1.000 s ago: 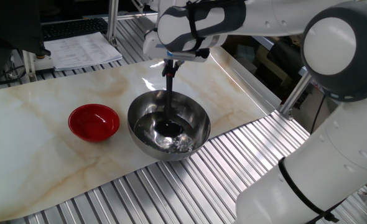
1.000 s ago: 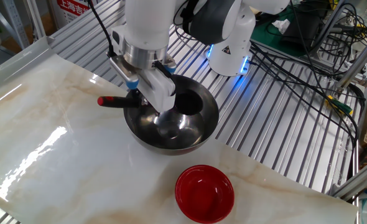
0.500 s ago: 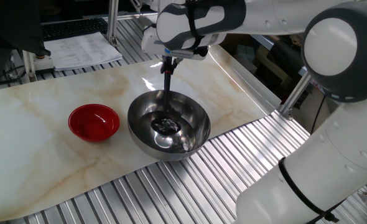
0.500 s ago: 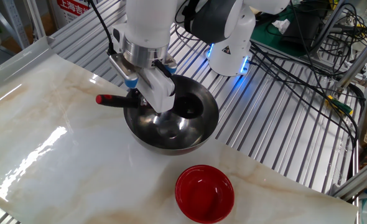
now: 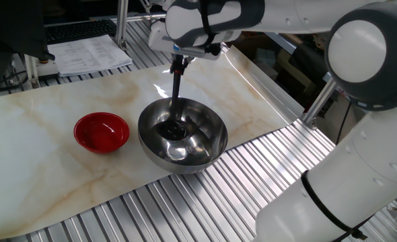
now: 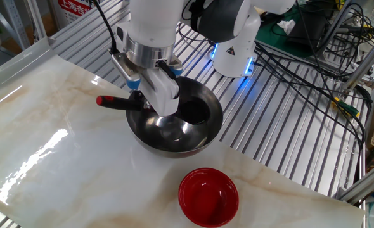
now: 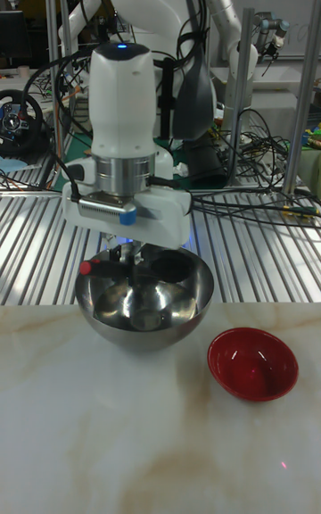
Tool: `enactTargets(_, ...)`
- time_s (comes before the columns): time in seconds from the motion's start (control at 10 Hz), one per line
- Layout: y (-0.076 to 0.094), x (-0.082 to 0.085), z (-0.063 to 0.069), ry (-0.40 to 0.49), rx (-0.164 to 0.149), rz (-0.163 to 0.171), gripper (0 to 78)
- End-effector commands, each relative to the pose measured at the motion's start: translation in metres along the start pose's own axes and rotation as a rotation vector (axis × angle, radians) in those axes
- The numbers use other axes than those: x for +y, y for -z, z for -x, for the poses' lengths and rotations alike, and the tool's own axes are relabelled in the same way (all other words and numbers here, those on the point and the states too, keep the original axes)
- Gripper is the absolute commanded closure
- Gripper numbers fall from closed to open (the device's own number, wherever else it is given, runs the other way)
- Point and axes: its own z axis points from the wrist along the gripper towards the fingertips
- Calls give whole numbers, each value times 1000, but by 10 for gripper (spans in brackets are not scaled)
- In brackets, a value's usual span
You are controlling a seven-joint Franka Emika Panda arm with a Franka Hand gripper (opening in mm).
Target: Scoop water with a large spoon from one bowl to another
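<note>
The large steel bowl (image 5: pixel 200 160) sits mid-table on the marble sheet, with glints of water (image 5: pixel 179 150) at its bottom. My gripper (image 5: pixel 178 62) hangs above the bowl's far side, shut on the large spoon (image 5: pixel 176 94). The spoon's thin black handle slants down and its round cup (image 5: pixel 173 129) is low inside the bowl. From the other side, the handle's red end (image 6: pixel 102 101) sticks out past my gripper (image 6: pixel 139 96) over the steel bowl's rim (image 6: pixel 174 145). The small red bowl (image 5: pixel 101 144) stands apart to the left of the steel one and shows glossy reflections inside.
A marble-look sheet (image 5: pixel 44 161) lies over a ribbed metal table (image 5: pixel 185 208). Papers (image 5: pixel 91 54) lie at the far edge. The robot base with a blue light (image 6: pixel 234 60) and cables (image 6: pixel 314 69) are behind the steel bowl. In the tall view the red bowl (image 7: pixel 252 380) stands right of the steel bowl (image 7: pixel 143 325).
My gripper has risen a little and drifted towards the far left. The spoon's cup has slid from the bowl's middle towards its left side. Neither bowl has moved.
</note>
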Motion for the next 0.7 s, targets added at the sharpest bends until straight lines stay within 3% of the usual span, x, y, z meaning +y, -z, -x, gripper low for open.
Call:
enactTargets(0.1,7,7,7,-15,-4,0,763)
enactTargets(0.7,17,17,16,-42,-5,-3,763)
